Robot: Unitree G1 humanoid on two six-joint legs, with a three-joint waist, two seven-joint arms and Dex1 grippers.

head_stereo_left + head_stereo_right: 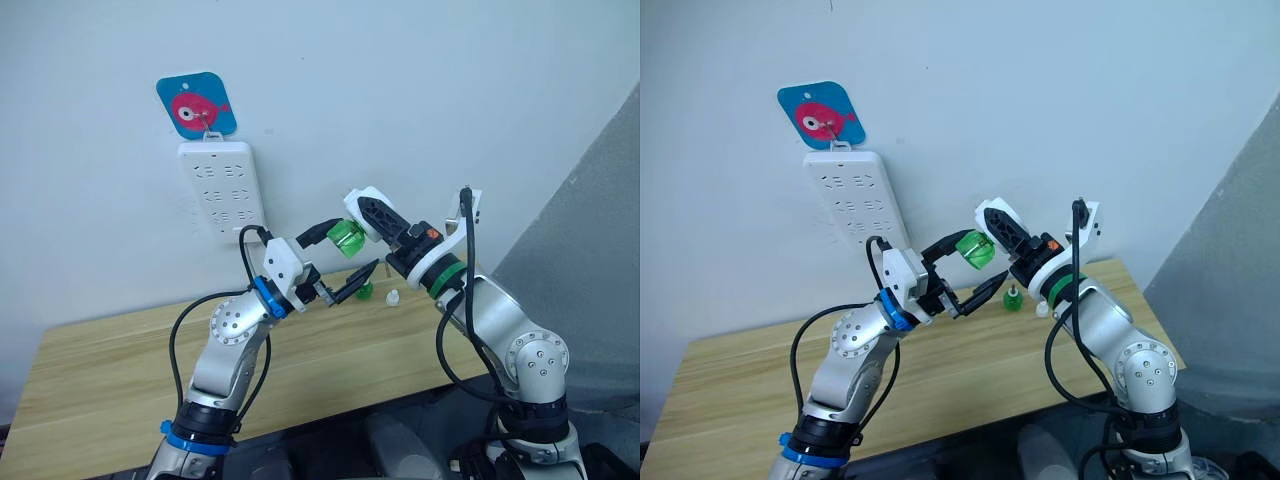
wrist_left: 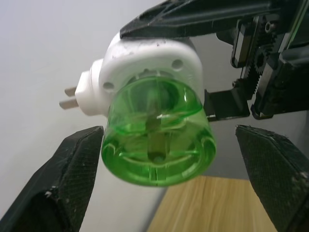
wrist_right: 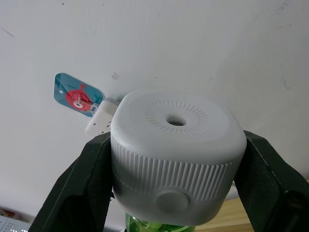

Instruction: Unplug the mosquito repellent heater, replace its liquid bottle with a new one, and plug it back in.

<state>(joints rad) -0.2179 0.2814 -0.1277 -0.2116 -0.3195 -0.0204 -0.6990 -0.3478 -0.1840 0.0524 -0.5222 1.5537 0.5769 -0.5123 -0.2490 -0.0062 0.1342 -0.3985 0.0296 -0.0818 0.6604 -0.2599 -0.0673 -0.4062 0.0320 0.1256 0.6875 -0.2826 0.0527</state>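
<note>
Currently, near the centre of the head views, I have the right claw (image 3: 176, 188) clamped on the mosquito repellent heater (image 1: 366, 212), one black finger pressed against each side of its white ribbed body; the unit is lifted clear of the table (image 1: 110, 370). Its green liquid bottle (image 1: 347, 238) is still seated in the socket and points toward my left arm. In the left wrist view the heater's two metal prongs (image 2: 70, 96) stick out at the side, free of any outlet. My left claw (image 1: 345, 260) is spread wide, its fingers (image 2: 67, 164) standing on either side of the bottle with a gap on each side, gripping nothing. A second green bottle (image 1: 1012, 298) stands upright on the table just right of centre, with a small white cap (image 1: 393, 297) beside it. At upper left a white power strip (image 1: 222, 188) hangs on the wall under a blue fish-print hook plate (image 1: 196, 105).
</note>
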